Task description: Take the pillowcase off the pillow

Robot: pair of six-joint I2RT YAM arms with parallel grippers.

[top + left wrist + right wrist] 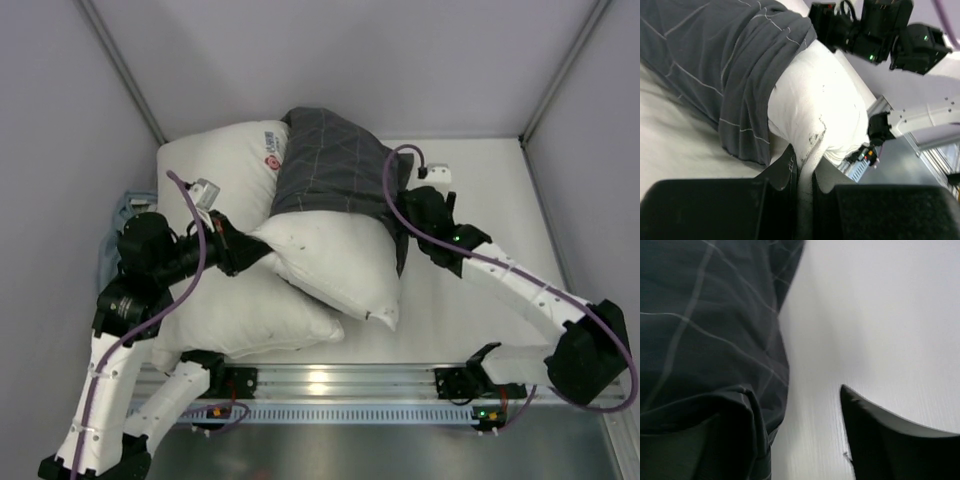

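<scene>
Left tool (258,252) pinches pillow (335,265) at its corner; pillowcase (330,160) lies 9 o'clock of nearer right tool (408,200), opening unclear.

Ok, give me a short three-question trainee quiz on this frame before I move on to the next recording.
1. True or false: the pillowcase is fully off the pillow.
2. What is the left gripper shut on? A) the pillowcase B) the pillow's white fabric C) nothing
3. Fill in: in the top view, the right gripper is at the pillowcase's ___ edge.
Key: 1 false, it covers the pillow's far end. 2 B. 3 right.
</scene>
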